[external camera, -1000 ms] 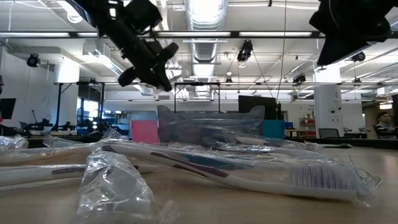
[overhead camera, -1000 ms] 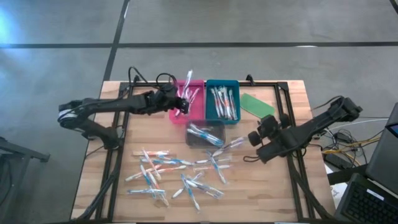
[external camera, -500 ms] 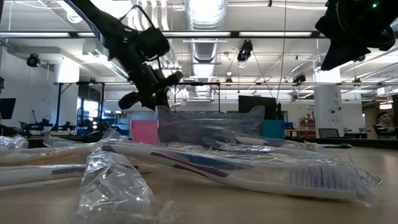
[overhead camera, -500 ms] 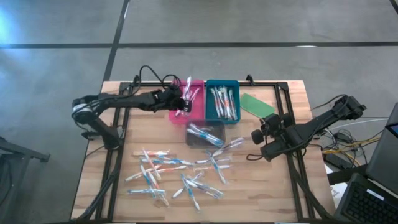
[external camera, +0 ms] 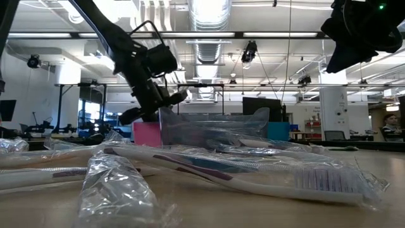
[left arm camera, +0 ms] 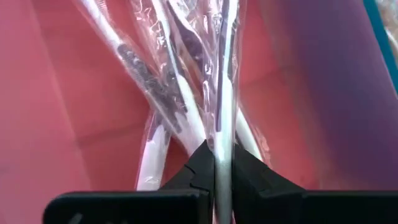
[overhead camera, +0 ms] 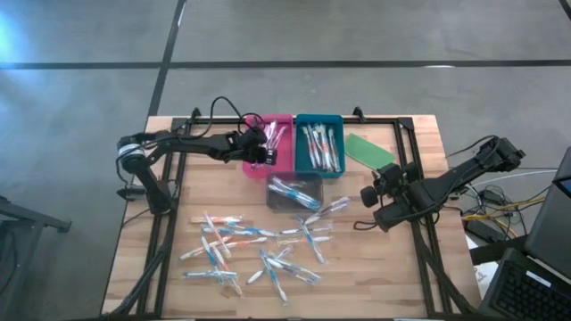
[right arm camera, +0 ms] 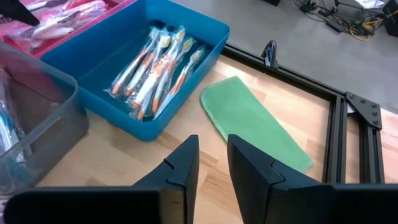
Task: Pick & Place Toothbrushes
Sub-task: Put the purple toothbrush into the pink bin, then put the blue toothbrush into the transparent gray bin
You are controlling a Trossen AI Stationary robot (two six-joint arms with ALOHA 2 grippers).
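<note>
Three trays are sitting near the table's far edge: a pink plastic tray (overhead camera: 270, 143), a blue plastic tray (overhead camera: 319, 145) and a clear grey tray (overhead camera: 295, 192). The left gripper (left arm camera: 222, 171) is clamping one plastic-wrapped white toothbrush (left arm camera: 224, 99) between its jaws inside the pink tray, long axis in line with the fingers. The right gripper (right arm camera: 212, 163) is hovering near the right edge, jaws slightly parted, gripping nothing.
</note>
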